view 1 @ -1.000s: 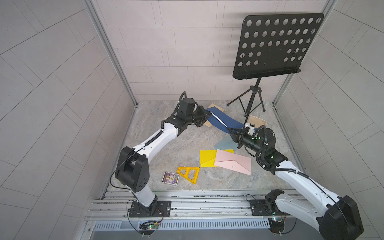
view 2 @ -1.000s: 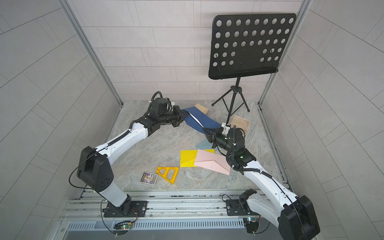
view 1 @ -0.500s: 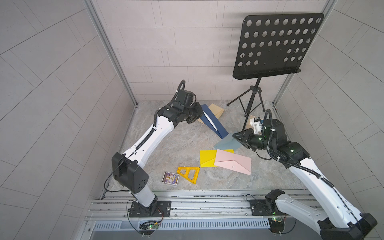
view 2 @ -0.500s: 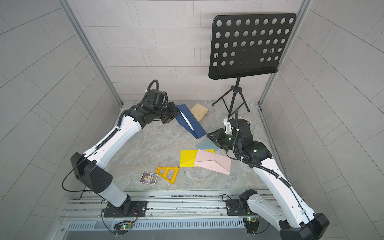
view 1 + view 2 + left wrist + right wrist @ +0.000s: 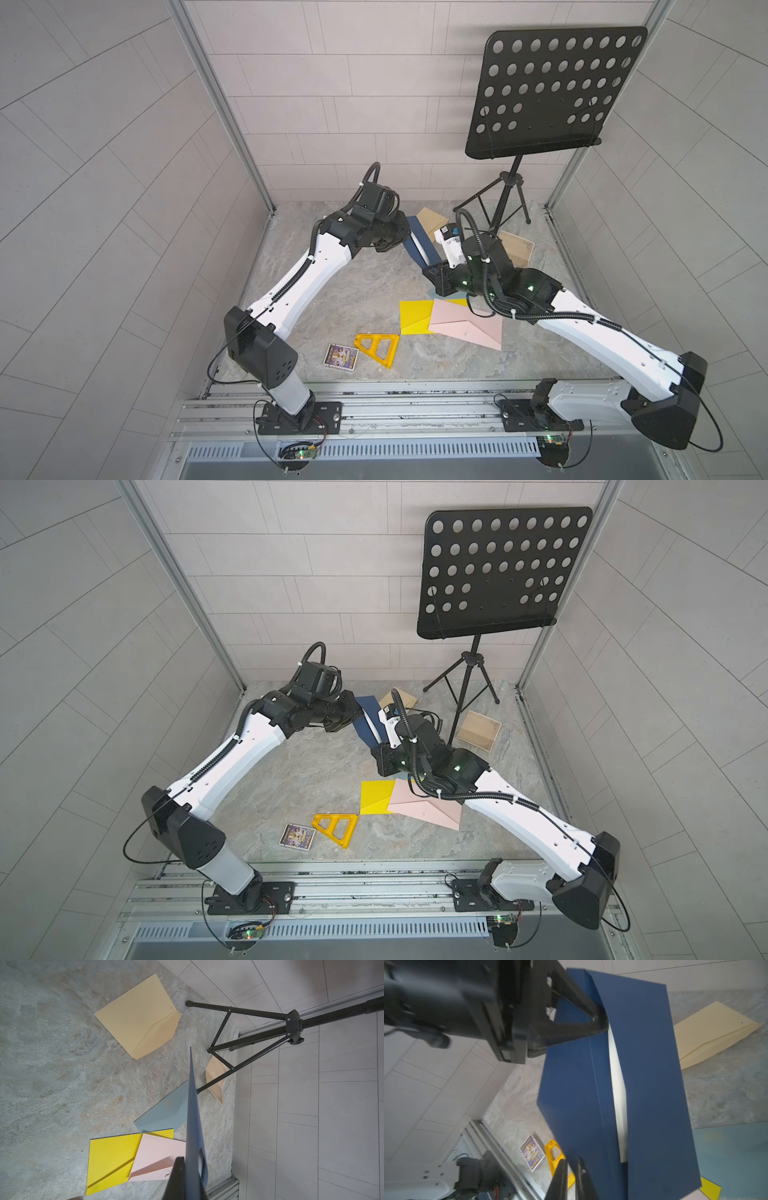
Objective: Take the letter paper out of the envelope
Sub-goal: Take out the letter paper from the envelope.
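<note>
Here, the left gripper (image 5: 600, 1022) is clamped on one end of a dark blue envelope (image 5: 654, 1084), holding it up above the grey stone-patterned table (image 5: 353, 291), toward the far side. The white letter paper (image 5: 618, 1084) sits inside, showing as a strip in the envelope's open mouth. The right gripper (image 5: 572, 1160) is at the flap's lower edge, its jaws narrow with a slim gap; whether they pinch the flap is unclear. A pink envelope (image 5: 158, 1155) lying on the table carries a small dark scrawl, unreadable. The picture card (image 5: 341, 356) has print too small to read.
</note>
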Tool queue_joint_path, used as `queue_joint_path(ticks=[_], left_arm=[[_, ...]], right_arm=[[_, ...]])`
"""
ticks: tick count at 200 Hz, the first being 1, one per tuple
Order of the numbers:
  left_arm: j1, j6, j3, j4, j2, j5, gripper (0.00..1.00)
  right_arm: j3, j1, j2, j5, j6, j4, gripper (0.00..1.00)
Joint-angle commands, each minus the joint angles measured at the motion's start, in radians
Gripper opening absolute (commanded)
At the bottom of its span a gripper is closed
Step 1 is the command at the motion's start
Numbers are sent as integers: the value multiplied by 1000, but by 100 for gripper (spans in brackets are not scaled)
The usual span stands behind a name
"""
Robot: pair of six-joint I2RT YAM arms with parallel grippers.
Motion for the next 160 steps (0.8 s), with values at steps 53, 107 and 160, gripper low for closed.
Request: queue_joint_path(ticks=[53, 107, 160], left_arm=[[-8, 26, 29, -43, -28, 0, 0], [-22, 45, 34, -38, -29, 10, 0], [-23, 79, 32, -61, -26, -20, 0]], right_arm=[[12, 2, 48, 110, -140, 156, 12], [65, -61, 85, 9, -89, 162, 9], [125, -126, 38, -217, 14, 129, 21]])
